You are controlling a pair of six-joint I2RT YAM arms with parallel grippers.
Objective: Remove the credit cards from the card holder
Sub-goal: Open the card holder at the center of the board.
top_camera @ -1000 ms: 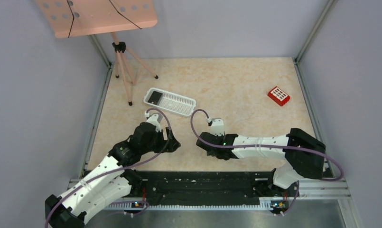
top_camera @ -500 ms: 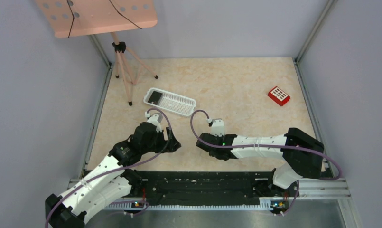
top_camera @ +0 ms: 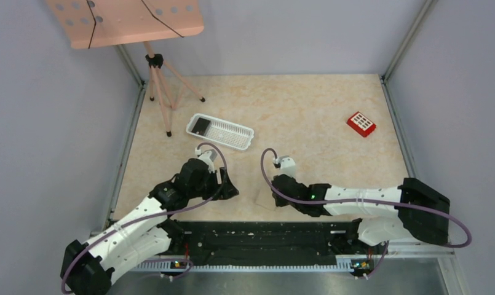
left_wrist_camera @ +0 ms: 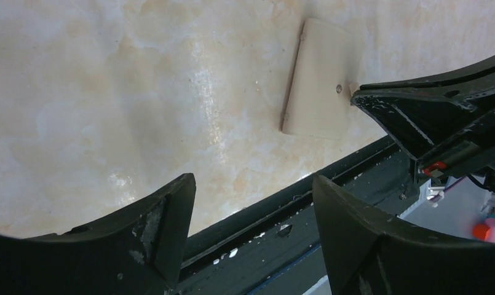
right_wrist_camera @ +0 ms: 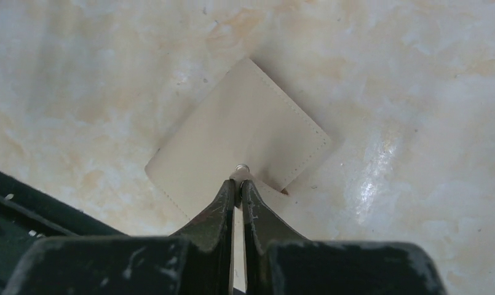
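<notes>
Right end effector (right_wrist_camera: 239,184) tight on edge of card holder (right_wrist_camera: 238,129)

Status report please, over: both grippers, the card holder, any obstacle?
Left gripper open, empty, hovering. Right gripper shut on card holder at its snap edge. Card holder lying flat, no cards showing. White basket, red box far off.
</notes>
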